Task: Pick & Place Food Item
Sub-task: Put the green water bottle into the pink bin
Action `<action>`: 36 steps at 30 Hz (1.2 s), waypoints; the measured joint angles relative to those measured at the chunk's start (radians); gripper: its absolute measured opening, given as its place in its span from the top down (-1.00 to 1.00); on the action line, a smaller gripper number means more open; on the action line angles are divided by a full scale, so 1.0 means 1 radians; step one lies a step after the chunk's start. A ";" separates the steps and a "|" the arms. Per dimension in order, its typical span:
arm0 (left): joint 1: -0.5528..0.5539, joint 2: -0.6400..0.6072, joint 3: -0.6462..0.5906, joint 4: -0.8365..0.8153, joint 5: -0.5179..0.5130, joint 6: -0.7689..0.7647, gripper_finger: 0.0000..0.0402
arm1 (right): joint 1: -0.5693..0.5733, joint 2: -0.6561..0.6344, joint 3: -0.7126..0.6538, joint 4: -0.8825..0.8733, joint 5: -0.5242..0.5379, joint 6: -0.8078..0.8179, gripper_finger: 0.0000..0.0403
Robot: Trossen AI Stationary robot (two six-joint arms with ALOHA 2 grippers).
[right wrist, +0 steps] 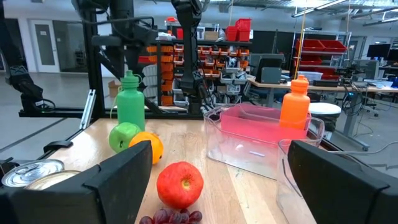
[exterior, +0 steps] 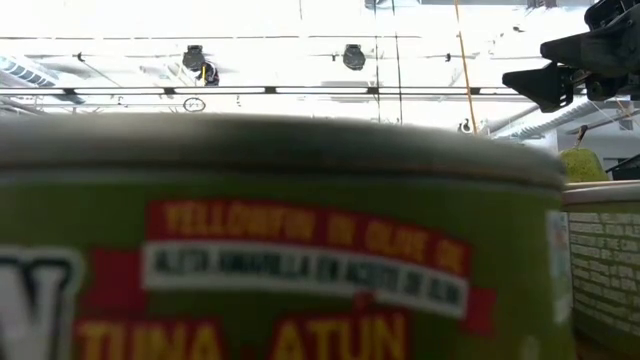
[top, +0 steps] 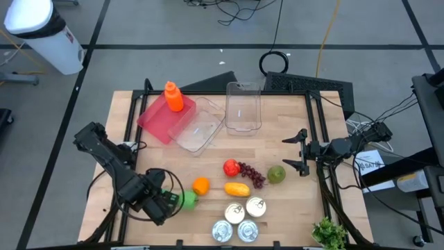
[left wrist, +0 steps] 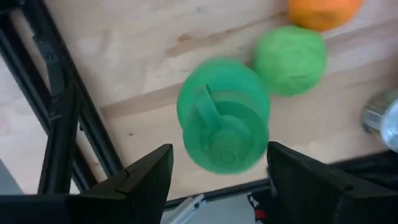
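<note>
A green bottle [left wrist: 222, 118] stands upright on the wooden table near its front left, with a green apple [left wrist: 290, 59] and an orange [left wrist: 320, 9] beside it. My left gripper [left wrist: 217, 155] points straight down above the bottle's cap. It is open, one finger on each side, and touches nothing. In the right wrist view the bottle [right wrist: 130, 102] stands under the left arm. My right gripper [top: 300, 153] waits open at the table's right edge, pointing level toward the left. A red apple [top: 231, 167], grapes [top: 254, 176], a yellow fruit [top: 237, 189] and a green pear [top: 276, 173] lie mid-table.
Several tins [top: 239, 221] stand near the front edge; one tuna tin [exterior: 280, 250] fills the low view. A pink tray [top: 161, 119] with an orange bottle [top: 173, 96] and two clear containers [top: 243, 105] sit at the back. Lettuce [top: 329, 232] lies at the front right corner.
</note>
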 joint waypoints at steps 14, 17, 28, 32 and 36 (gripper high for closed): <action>-0.007 0.000 -0.052 0.004 -0.048 -0.003 -0.35 | 0.000 0.000 0.000 0.000 0.000 0.000 -0.77; -0.006 0.000 -0.052 0.003 -0.053 -0.003 -0.35 | 0.000 0.000 0.000 0.000 0.000 0.000 -0.77; -0.007 0.000 -0.052 0.005 -0.096 0.024 -0.35 | 0.000 0.000 0.000 0.000 0.000 0.000 -0.77; -0.007 0.000 -0.052 0.005 -0.096 0.039 -0.25 | 0.000 0.000 0.000 0.000 0.000 0.000 -0.77; -0.007 -0.002 -0.052 0.002 -0.100 0.065 -0.07 | 0.000 0.000 0.000 0.000 0.000 0.000 -0.77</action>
